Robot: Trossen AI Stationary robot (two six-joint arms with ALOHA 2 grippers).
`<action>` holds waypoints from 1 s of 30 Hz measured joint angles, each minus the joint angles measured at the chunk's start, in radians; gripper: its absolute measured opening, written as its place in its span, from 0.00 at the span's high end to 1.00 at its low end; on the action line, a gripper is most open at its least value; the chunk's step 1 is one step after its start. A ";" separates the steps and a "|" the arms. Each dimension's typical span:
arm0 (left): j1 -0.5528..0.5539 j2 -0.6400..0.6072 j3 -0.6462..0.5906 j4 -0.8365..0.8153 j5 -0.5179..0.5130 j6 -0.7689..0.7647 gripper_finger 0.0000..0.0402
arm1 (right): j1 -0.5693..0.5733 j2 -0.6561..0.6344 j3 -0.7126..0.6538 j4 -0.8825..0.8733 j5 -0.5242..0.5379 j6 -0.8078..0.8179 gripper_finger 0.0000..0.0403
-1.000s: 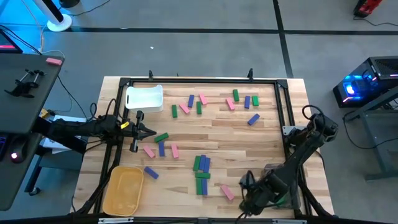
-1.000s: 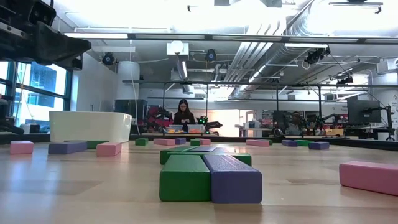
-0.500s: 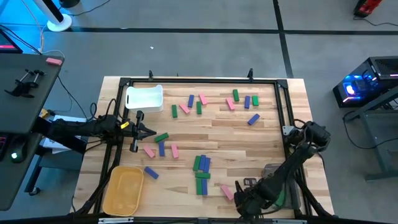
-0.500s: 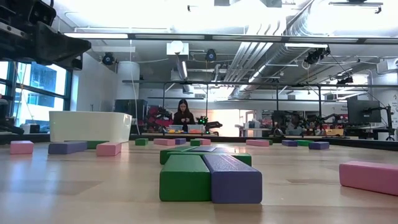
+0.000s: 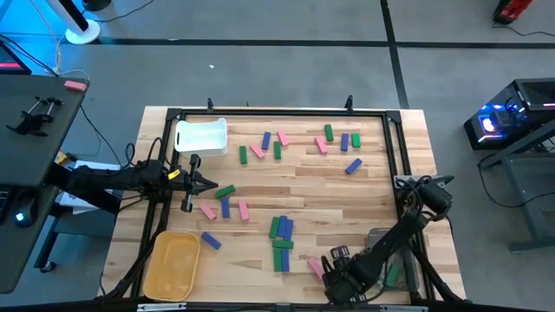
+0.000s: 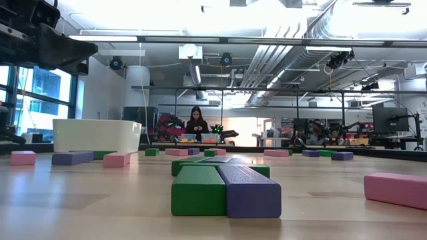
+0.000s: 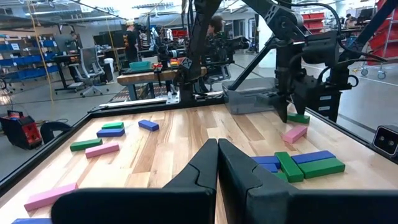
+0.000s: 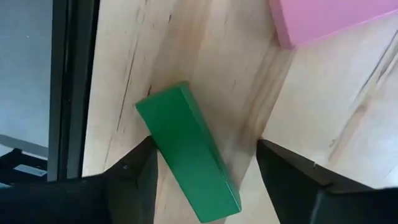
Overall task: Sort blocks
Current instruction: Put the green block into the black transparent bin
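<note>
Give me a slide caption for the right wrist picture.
Open right gripper hovering over a green block near the table edge, a pink block just beyond.

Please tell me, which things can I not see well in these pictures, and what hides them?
- High view: the right gripper covers the green block that lies between its open fingers; the wrist views show it.
- Right wrist view: the pink block is cut off by the picture's edge.
- Low view: the right gripper doesn't show.
- The left gripper, shut, waits at the table's left side.
</note>
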 joint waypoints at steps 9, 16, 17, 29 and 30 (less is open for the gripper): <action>0.000 0.000 0.000 0.000 0.000 0.000 1.00 | -0.019 0.010 -0.001 -0.035 -0.037 0.057 0.95; 0.000 0.000 0.000 0.000 0.000 0.000 1.00 | -0.088 -0.084 0.056 -0.260 0.066 0.113 0.99; 0.000 0.000 0.000 0.000 0.000 0.000 1.00 | -0.103 -0.113 0.081 -0.304 0.103 0.139 0.98; 0.000 0.006 0.000 0.000 0.000 0.000 1.00 | -0.030 -0.516 -0.087 -0.619 0.129 0.989 0.99; 0.000 0.006 0.000 0.000 0.000 0.000 1.00 | -0.007 -0.539 -0.120 -0.611 0.089 1.041 0.99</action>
